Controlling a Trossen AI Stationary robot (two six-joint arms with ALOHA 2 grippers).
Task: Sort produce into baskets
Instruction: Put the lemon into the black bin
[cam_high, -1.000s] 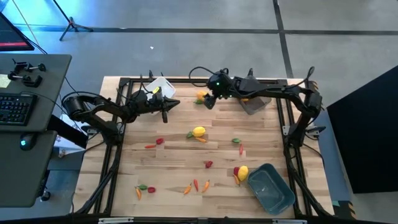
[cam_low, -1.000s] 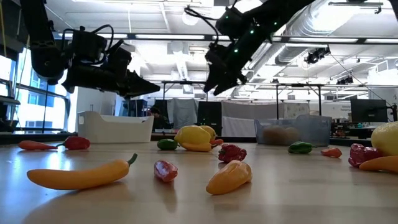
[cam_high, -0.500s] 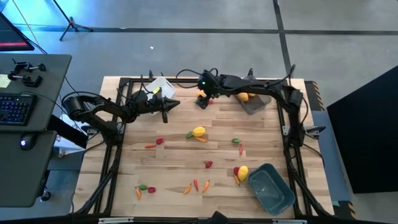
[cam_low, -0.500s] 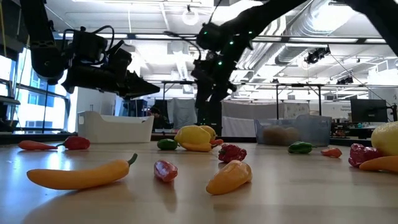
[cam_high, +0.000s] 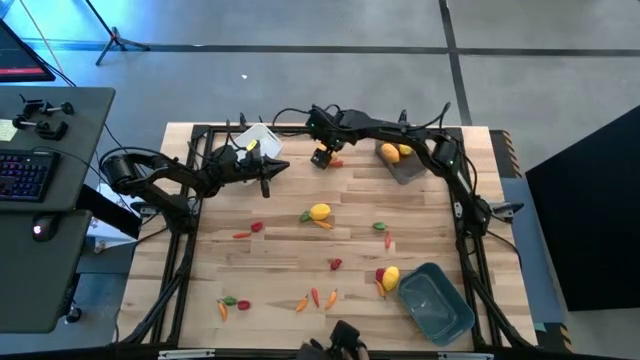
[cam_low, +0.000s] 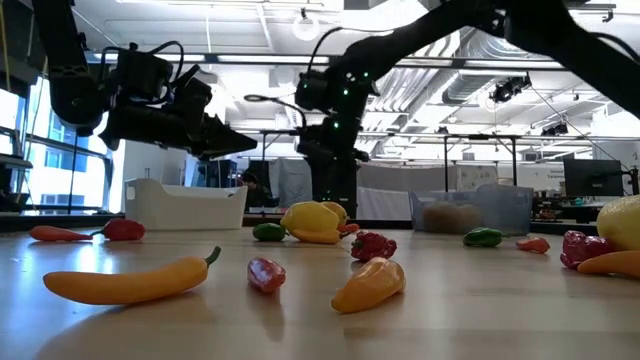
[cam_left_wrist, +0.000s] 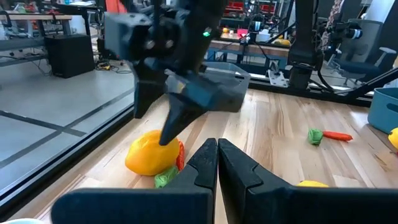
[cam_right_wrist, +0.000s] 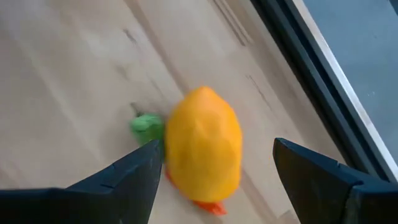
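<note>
The right gripper (cam_right_wrist: 214, 180), jaws wide and holding nothing, hangs over an orange fruit (cam_right_wrist: 203, 144) near the tabletop's far edge.

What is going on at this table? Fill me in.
The robot is sorting toy produce into baskets. Its right hand is open and poised over a yellow-orange fruit near the table's far edge, fingers on either side but not yet gripping. The left hand is shut and waits in the air near the white basket. The grey basket already holds some fruit; the blue basket looks empty. Many pieces lie scattered on the table.
</note>
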